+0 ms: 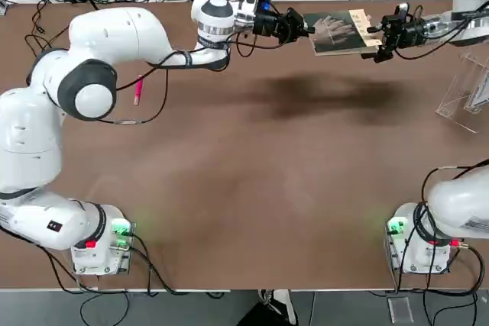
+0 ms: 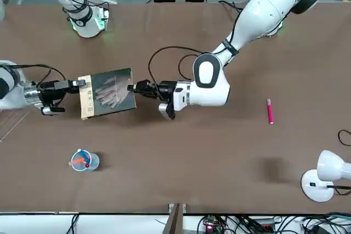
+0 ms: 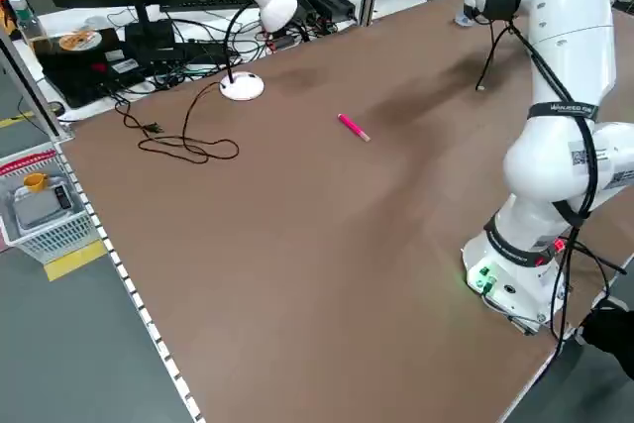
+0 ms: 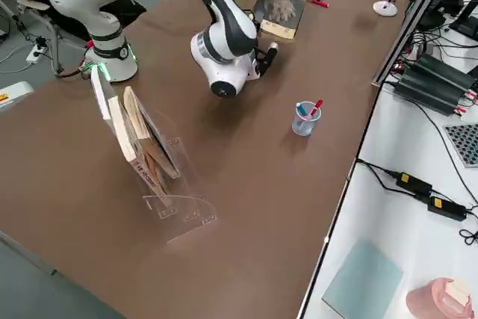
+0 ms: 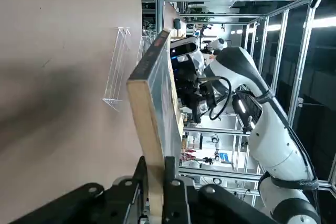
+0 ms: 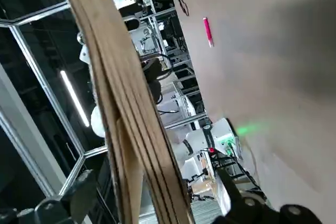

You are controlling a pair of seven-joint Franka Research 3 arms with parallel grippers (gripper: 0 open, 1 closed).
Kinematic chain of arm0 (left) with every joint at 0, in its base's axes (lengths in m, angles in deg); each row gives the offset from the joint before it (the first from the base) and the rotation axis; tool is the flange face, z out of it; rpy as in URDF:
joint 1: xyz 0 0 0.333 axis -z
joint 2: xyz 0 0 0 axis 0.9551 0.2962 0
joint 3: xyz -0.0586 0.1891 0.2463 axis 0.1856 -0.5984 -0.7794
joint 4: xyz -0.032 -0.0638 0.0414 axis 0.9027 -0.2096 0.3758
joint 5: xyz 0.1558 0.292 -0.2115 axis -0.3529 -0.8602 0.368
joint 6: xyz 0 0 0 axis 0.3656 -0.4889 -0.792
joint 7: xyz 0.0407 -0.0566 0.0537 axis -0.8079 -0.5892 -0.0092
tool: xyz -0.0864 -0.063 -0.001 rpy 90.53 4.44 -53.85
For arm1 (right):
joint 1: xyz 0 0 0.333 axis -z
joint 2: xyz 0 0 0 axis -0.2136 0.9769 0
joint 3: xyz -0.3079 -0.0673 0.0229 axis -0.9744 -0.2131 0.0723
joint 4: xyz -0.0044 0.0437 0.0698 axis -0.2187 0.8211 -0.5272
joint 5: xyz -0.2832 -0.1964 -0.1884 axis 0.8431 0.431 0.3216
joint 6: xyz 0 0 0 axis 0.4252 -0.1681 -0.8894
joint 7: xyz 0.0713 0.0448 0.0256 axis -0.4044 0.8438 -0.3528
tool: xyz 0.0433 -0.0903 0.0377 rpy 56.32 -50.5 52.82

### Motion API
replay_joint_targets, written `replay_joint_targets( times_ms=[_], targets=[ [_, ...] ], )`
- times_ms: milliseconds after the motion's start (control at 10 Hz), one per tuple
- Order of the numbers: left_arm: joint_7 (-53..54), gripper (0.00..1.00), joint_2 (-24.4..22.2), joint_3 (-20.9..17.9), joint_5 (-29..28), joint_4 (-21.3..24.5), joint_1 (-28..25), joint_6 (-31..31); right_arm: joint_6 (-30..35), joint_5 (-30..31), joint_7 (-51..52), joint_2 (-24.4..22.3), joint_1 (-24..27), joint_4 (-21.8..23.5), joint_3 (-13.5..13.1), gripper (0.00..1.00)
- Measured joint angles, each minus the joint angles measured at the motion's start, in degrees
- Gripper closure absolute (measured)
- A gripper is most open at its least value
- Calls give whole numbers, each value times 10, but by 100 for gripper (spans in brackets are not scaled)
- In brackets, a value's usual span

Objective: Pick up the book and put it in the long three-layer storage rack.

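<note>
Step in hand, by judgement: a hand-over of the small thin book with dark grey cover, pale hand image and tan strip (image 1: 341, 33), held above the brown matte surface (image 1: 252, 188) at the upper centre-right of the top view. The left gripper (image 1: 304, 27) is clamped on the book's plain edge; the right gripper (image 1: 376, 40) meets the tan-strip edge, and its fingers appear closed on it, though the right wrist view does not settle this.

Recommendation: the left gripper should release only once the right grip is firm, since a thin flat book held by one edge can droop or pivot. The right arm should then carry it level towards the rack.

The clear acrylic rack with slanted tiered panels (image 4: 153, 162) stands at the right edge of the top view, well apart from the book; it is rigid, glossy, and already holds tan-edged books upright.
</note>
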Motion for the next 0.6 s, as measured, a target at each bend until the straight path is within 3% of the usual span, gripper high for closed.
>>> replay_joint_targets(
  times_ms=[500, 600],
  targets=[
    [0, 100, 0, 0, 0, 0, 0, 0, 0, -1, -30, 0, -15, -6, 0, 3],
    [0, 100, 0, 0, 0, 0, 0, 0, 0, -1, -31, 0, -15, -6, 0, 11]
  ],
)
